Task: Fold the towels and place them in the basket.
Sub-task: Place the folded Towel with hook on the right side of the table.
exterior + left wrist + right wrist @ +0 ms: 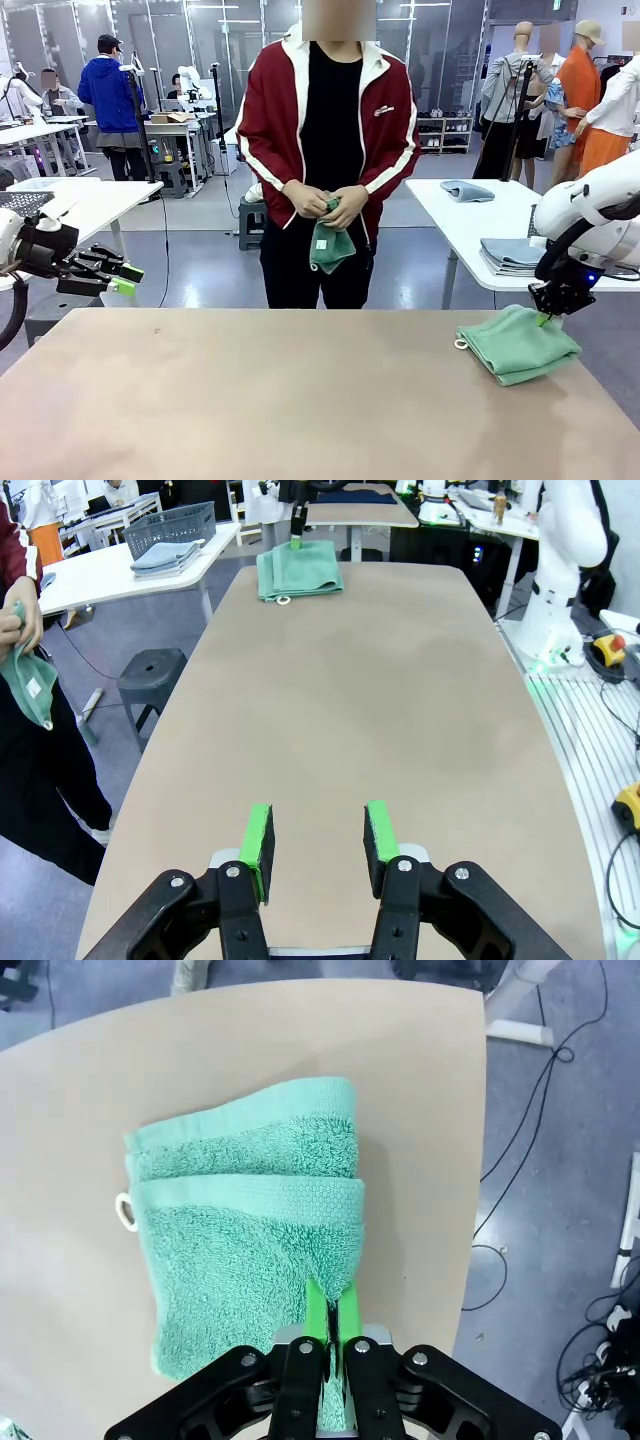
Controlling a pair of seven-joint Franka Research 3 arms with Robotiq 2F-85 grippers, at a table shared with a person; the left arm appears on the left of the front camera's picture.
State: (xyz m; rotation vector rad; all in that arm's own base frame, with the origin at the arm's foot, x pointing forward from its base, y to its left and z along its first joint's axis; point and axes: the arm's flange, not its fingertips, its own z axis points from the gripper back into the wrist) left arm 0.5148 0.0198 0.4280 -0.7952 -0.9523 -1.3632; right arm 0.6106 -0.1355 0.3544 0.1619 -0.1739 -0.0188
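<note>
A folded mint-green towel [520,345] lies near the table's right edge, its pale loop pointing toward the middle. My right gripper [545,318] is shut on that towel's far right edge. In the right wrist view the green pads [317,1312] pinch the terry cloth of the towel [250,1230]. My left gripper [128,280] hangs open at the left, off the table's far left corner, with nothing between its fingers [257,842]. The person across the table holds a second towel [330,245] bunched in both hands. The basket [170,525] stands on a white side table.
Grey-blue folded cloths [510,255] lie on the white side table [450,215] beyond the right arm. A grey stool [150,675] stands beside the main table [280,400]. The right arm's base and cables [560,610] are next to the table's near side.
</note>
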